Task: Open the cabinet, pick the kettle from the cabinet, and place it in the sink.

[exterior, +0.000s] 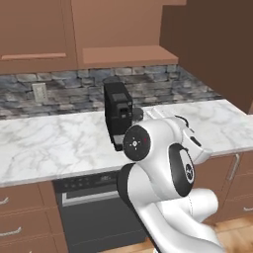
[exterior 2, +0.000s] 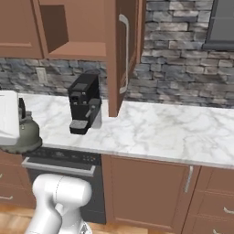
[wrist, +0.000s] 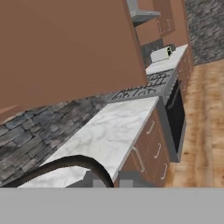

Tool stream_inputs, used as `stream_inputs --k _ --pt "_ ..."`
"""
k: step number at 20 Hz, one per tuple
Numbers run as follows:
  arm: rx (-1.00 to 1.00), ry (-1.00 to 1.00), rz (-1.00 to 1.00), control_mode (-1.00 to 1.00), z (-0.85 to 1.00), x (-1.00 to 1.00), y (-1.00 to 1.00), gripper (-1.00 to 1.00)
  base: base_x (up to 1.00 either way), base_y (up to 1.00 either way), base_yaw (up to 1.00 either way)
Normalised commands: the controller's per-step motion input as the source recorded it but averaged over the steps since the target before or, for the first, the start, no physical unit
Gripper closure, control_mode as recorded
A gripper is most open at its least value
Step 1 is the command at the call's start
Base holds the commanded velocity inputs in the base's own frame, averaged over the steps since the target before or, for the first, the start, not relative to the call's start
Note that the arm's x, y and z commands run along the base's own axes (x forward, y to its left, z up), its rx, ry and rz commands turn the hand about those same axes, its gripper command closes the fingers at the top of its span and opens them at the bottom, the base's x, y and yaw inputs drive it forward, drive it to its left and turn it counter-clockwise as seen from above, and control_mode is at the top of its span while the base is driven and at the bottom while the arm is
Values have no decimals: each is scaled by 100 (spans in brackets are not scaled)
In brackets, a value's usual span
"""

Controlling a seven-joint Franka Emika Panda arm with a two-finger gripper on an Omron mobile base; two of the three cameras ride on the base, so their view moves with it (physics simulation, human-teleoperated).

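Observation:
The cabinet [exterior 2: 68, 27] stands open, its door [exterior 2: 119, 68] swung out edge-on with the silver bar handle [exterior 2: 124, 50] showing. Its shelf [exterior: 123, 54] is bare. The grey-olive kettle [exterior 2: 25, 133] hangs at the left edge of the right base view, in front of the counter's edge, under my white hand. In the hand view its dark arched handle [wrist: 65, 162] curves across the bottom, just by my gripper [wrist: 109, 181], which is shut on it. My arm hides the kettle in the left base view. The sink is out of view.
A black coffee machine [exterior 2: 84, 103] stands on the marble counter [exterior 2: 173, 128] below the open cabinet. The open door juts out over the counter. A dark oven front [exterior 2: 59, 160] sits under the counter. Farther along are a stove [wrist: 144, 85] and a small white appliance [wrist: 159, 54].

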Motion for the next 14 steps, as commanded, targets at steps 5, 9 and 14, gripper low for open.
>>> stream_inputs --k 5,9,14 --pt "0 0 0 100 0 0 0 100 -2 4 18" --pt "0 0 0 100 0 0 0 100 -5 1 32" --pt "0 0 0 100 0 0 0 100 -6 0 32"
